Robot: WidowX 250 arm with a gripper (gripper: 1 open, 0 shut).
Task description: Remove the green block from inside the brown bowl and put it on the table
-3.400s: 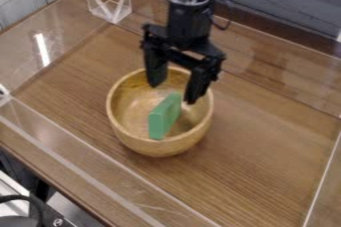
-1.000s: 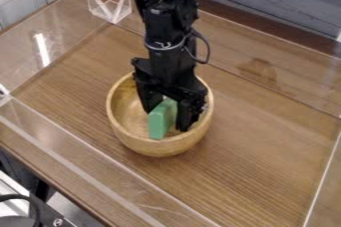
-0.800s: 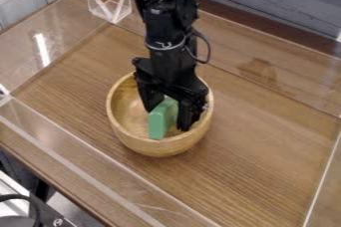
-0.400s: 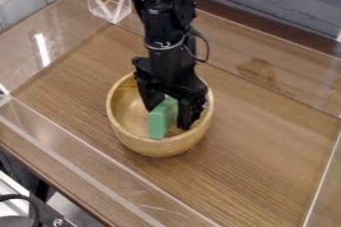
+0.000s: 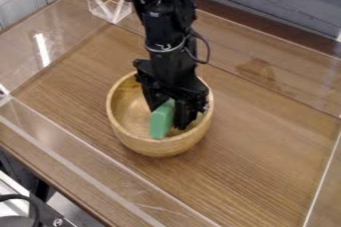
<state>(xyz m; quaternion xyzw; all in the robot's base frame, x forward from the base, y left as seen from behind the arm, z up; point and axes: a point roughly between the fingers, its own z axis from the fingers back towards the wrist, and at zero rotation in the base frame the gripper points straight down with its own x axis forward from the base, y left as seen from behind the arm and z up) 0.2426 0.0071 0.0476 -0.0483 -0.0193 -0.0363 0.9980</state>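
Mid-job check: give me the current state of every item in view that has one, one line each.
green block: still inside the bowl, leaning tilted, between the gripper's fingers, not lifted.
brown bowl: upright on the table, holding the block.
gripper: pointing down into the bowl, jaws narrowed around the block's upper part; a firm grip can't be confirmed.
table: carries the bowl; block not on it yet.

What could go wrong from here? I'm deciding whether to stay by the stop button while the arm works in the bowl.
Two risks, judged from this view. The hand sits deep in the brown bowl around the top of the green block, so an off-centre grip might let it slip on lifting. Its fingers are close to the right wall, so rising could nudge or drag the bowl across the table.
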